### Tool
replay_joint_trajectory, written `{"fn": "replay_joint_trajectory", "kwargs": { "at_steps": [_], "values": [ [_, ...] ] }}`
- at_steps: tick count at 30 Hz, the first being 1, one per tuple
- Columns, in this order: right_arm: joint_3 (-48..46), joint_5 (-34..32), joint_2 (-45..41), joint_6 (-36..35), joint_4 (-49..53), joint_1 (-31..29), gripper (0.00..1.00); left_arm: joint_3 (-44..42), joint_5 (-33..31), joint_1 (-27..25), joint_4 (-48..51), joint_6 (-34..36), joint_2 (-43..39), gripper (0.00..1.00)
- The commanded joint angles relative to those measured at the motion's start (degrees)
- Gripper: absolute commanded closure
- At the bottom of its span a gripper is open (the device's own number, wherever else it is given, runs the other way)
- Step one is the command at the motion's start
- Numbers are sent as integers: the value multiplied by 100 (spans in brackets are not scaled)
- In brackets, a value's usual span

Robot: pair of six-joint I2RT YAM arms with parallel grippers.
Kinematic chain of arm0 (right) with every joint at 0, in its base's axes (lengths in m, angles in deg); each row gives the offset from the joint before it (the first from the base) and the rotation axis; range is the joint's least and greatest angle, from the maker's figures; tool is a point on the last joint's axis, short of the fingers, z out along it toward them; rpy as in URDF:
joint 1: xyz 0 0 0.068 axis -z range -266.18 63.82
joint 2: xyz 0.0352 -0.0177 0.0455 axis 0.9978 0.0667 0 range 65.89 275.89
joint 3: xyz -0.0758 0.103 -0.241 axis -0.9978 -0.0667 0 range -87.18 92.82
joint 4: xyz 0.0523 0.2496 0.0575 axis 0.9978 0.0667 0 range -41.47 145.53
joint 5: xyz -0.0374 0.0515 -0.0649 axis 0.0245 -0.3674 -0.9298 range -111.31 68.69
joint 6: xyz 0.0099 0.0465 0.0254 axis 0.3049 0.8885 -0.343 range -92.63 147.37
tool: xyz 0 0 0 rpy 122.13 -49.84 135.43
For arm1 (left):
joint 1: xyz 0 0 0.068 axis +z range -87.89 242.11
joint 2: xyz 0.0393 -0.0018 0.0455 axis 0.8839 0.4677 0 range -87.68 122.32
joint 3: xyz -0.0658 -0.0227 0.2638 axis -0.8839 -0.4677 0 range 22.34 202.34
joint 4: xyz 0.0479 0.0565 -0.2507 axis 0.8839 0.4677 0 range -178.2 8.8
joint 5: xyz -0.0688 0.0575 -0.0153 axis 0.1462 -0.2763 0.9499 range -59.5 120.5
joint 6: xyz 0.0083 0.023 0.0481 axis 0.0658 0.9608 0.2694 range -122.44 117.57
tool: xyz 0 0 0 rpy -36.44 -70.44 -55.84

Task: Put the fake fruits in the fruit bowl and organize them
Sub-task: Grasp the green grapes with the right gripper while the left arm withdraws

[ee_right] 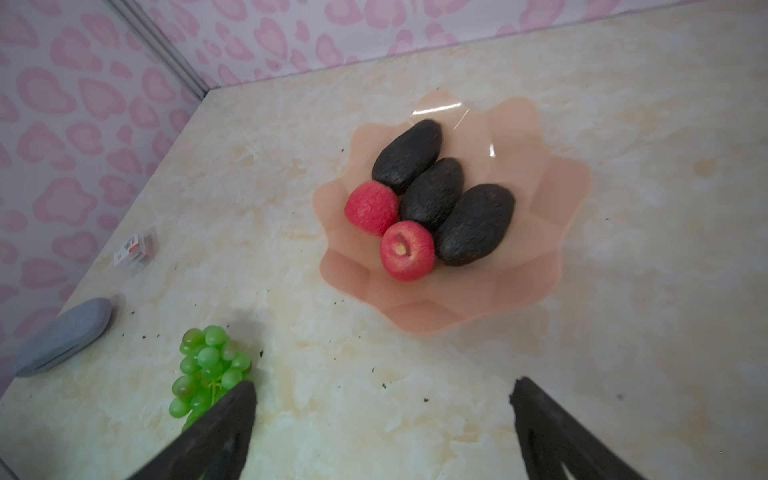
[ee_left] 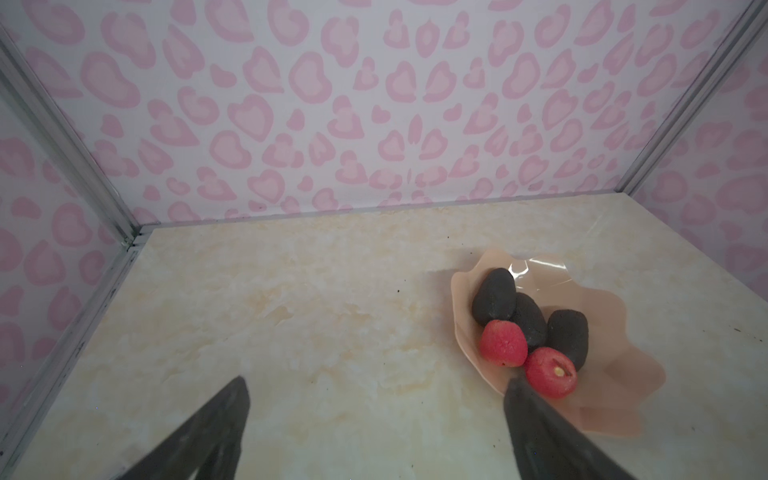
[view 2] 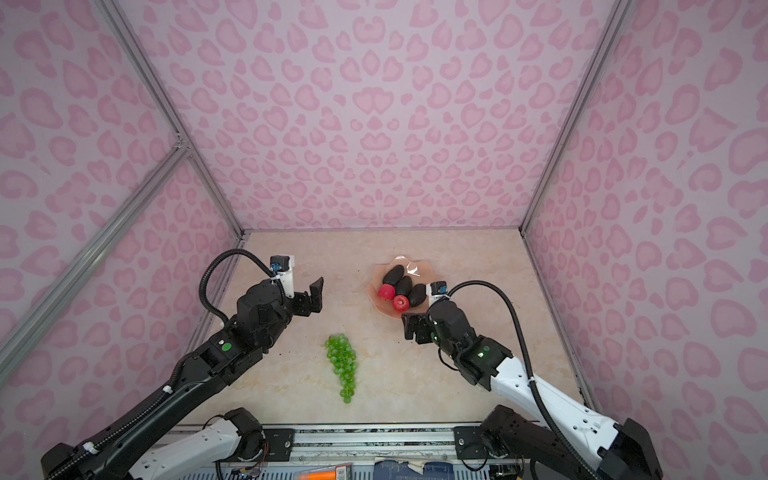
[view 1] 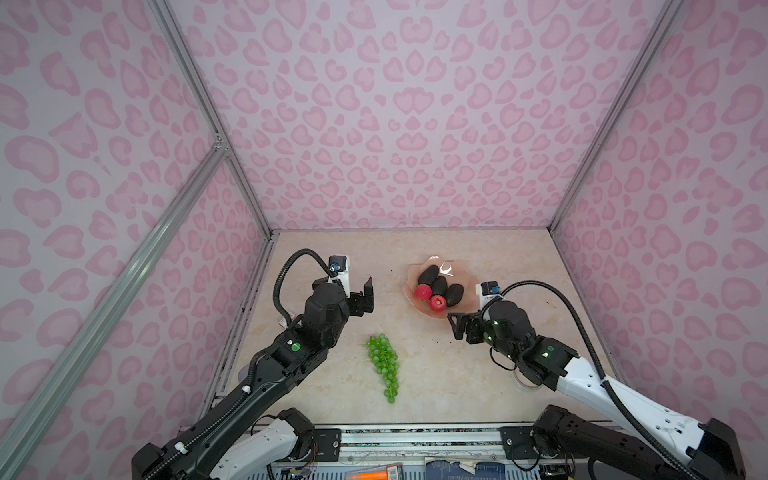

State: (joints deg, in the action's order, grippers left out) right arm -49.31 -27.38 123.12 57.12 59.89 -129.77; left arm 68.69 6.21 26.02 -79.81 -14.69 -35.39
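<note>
The peach-pink fruit bowl (view 1: 467, 275) (view 2: 424, 272) (ee_right: 536, 232) (ee_left: 598, 291) stands at the back right of the marble table. In it lie three dark avocados (view 1: 439, 286) (ee_right: 432, 193) side by side and two red fruits (view 1: 423, 292) (ee_right: 407, 249). The green grapes (view 1: 384, 363) (view 2: 343, 363) (ee_right: 205, 370) lie on the table in front, between the arms. My left gripper (view 1: 353, 287) (ee_left: 374, 384) hangs open and empty to the left of the bowl. At the bowl's near edge my right gripper (view 1: 456, 326) (ee_right: 382, 386) is open too, with nothing between its fingers.
A small packet (ee_right: 135, 249) and a grey-blue oval object (ee_right: 62, 336) lie near the left wall. A clear ring (view 1: 524, 383) shows under the right arm. Pink patterned walls close in three sides, and a metal rail (view 1: 415, 432) runs along the front.
</note>
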Motion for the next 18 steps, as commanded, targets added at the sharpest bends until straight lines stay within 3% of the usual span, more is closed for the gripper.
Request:
{"fn": "replay_joint_trajectory", "kwargs": {
  "at_steps": [1,6,18],
  "values": [
    [122,-242,586,348,-535,-602,5,-328,-220,82,216,-378,-242,4],
    [799,-76,1950,399,-806,-1465,5,-949,-291,248,324,-720,-802,4],
    [2186,599,4545,347,-1067,-1973,9,-1565,-255,454,884,-1163,-1964,4]
  ]
}}
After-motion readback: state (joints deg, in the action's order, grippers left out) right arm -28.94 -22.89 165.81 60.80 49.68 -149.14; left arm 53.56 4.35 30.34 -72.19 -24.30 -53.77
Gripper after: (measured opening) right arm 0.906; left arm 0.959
